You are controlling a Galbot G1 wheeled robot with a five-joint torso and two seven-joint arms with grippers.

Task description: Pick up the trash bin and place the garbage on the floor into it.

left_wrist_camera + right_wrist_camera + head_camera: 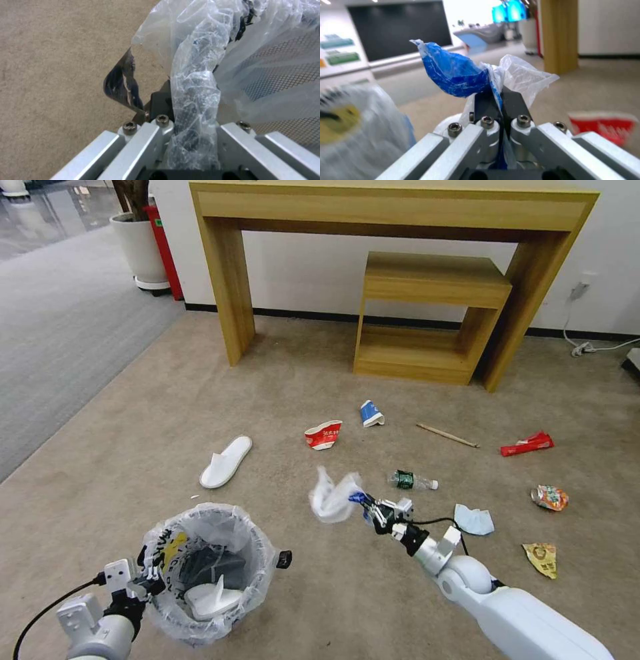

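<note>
The trash bin (207, 573), black mesh lined with a crinkly clear bag, hangs at lower left with my left gripper (148, 582) shut on its rim (193, 105). A white slipper lies inside it. My right gripper (365, 505) is shut on a white and blue plastic bag (333, 497) (460, 75), held above the floor (320, 593) to the right of the bin. More garbage lies on the carpet: a white slipper (226, 461), a red cup (323, 435) (603, 125), a blue cup (371, 413), a bottle (412, 481), a stick (447, 435), a red wrapper (527, 444), a can (550, 497), a blue mask (474, 519).
A wooden desk (393, 213) with a low shelf unit (427, 313) stands against the back wall. A yellow wrapper (541, 558) lies at right. A white planter (140, 250) stands at far left beside grey carpet (60, 327). Cables (587, 347) run along the right wall.
</note>
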